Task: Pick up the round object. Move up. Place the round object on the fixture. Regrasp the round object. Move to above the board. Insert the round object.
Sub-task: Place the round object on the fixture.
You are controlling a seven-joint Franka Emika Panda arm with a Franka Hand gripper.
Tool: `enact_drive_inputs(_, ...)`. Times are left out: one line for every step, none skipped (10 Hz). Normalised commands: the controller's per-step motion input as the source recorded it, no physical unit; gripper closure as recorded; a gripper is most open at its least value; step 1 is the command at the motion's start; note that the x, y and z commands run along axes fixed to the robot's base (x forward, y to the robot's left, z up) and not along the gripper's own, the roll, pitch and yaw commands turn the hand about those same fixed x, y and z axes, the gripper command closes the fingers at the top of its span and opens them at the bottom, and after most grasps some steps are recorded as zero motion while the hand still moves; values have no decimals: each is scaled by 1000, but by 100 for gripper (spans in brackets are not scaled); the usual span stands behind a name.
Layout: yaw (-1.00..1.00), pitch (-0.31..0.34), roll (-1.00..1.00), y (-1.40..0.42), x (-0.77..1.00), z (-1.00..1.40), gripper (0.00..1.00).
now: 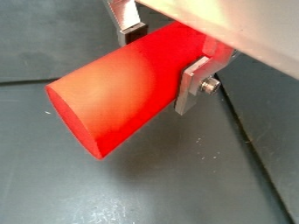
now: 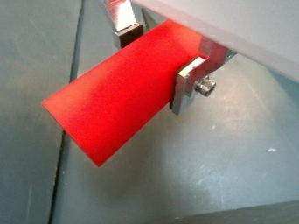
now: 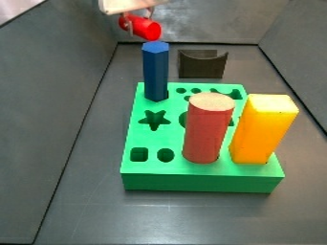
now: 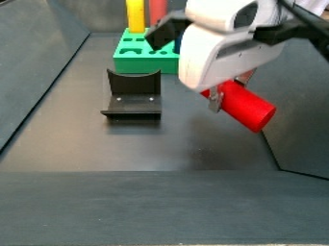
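My end effector [image 1: 163, 59] is clenched on the round object [image 1: 122, 92], the glossy red peg, and I carry it in the air above the dark surface [image 1: 152, 188]. In both wrist views my two silver fingers [image 2: 190, 86] press on opposite sides of the peg near its middle, while the rest of it sticks out past them with its flat round face free. In a side view the peg [image 4: 244, 106] hangs tilted below my white housing, its free end pointing down and away from me, clear of the floor. The fixture [image 4: 131, 94], a dark block with a notch in its top, stands on the floor off to one side of me and lower, well apart from the peg. Beyond the fixture lies the green board [image 3: 153, 153], also well away from my end effector [image 3: 138, 25]. On that board stand a blue hexagonal peg [image 3: 155, 71], a dull brick-red cylinder [image 3: 209, 127] and a yellow block [image 3: 263, 126], all upright, and a star-shaped hole [image 3: 155, 120] shows open on the side of the board nearer to me.
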Motion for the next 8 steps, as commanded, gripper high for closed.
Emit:
enact_drive_inputs(-12, 70, 79, 2, -23, 1000, 100)
enact_drive_inputs(-10, 76, 90, 1, -24, 1000, 100)
enact_drive_inputs(9, 84, 110, -4, -29, 1000, 100)
enact_drive_inputs(16, 87, 114, -8, -31, 1000, 100)
enact_drive_inputs(26, 91, 128, -9, -34, 1000, 100)
enact_drive_inputs(30, 95, 134, -11, -35, 1000, 100)
enact_drive_inputs(35, 93, 134, -11, -30, 885, 100)
enact_drive_inputs(35, 93, 127, -6, -30, 814, 100)
